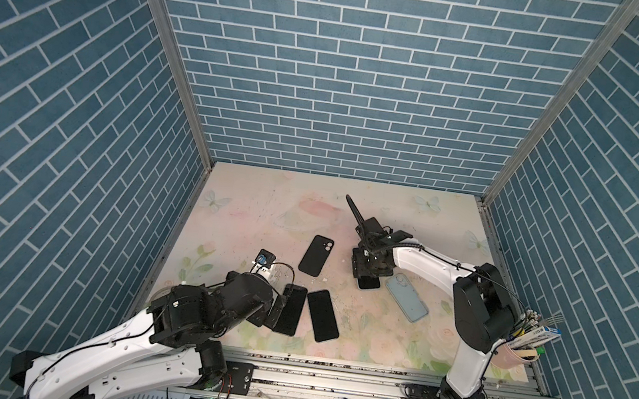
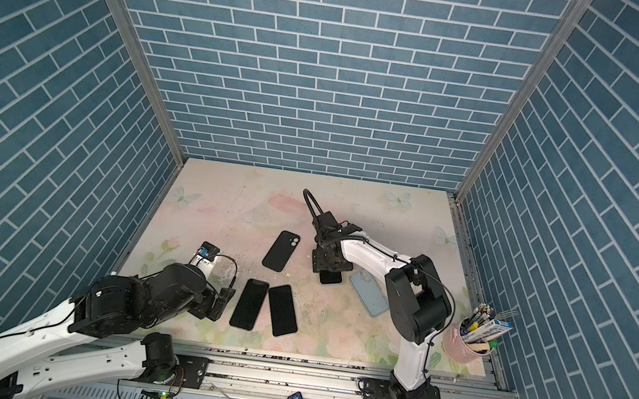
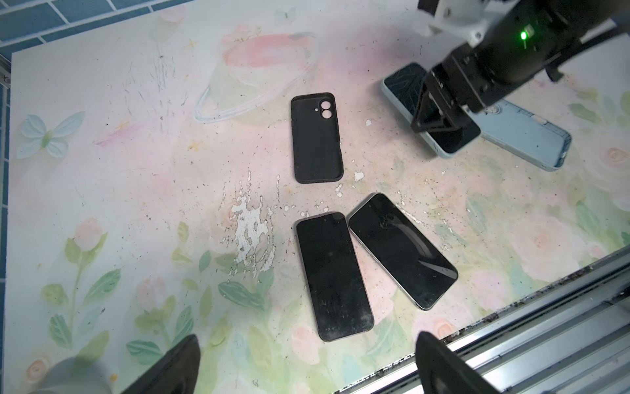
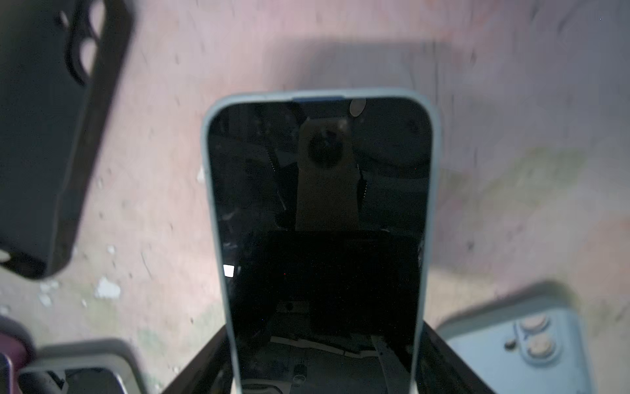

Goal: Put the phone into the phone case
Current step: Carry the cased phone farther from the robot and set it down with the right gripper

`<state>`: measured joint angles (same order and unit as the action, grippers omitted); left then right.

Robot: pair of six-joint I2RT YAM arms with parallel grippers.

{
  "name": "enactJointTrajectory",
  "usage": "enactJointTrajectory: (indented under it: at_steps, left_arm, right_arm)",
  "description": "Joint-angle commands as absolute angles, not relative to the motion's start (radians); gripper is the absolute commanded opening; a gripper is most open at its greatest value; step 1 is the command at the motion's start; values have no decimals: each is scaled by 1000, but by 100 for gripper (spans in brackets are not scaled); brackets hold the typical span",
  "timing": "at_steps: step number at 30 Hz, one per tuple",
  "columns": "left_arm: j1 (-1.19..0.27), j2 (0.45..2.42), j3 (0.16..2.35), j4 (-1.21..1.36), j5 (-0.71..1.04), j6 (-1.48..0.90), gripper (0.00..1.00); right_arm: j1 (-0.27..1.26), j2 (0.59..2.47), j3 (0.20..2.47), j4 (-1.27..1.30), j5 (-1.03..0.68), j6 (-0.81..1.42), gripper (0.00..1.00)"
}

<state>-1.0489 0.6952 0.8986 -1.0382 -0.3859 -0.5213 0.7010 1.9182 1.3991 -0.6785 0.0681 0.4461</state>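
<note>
While the right end effector (image 4: 325,329) reaches down over the table (image 1: 267,202), its jaws stand fairly wide and press against the two long edges of a phone (image 4: 317,204) with a pale blue rim, screen up, which runs out ahead of them; whether the phone rests on the table cannot be told. Just beside that end effector, toward its own arm, lies the empty blue case (image 1: 407,298), and near its other side lies a black case (image 1: 316,255). The left end effector (image 3: 308,337) hovers with jaws wide, holding nothing, and two dark phones (image 3: 332,273) lie side by side just ahead of it.
</note>
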Motion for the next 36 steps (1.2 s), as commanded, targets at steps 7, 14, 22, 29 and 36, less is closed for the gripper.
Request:
enactJointTrajectory:
  at_steps: [7,14,22,29,36]
  left_arm:
    - [-1054,648,908,-1052,-415,-527,100]
    - [-1053,643,911,-1056,-440,-532,100]
    - [-1040,611,912,-1046,-438,-524,100]
    - [-994,607,908,-1022,-397,-504,100]
    - [-926,592,899,-994,-341,-492,100]
  right_arm:
    - [617,2171,1770,-815,120,286,78]
    - [589,2271,1897,-853,89,256,78]
    - [588,2268,1905,-855,107,236,96]
    - [586,1960,1595,-753,137,260,97]
    - [540,1593,1166,-702,83,317,94]
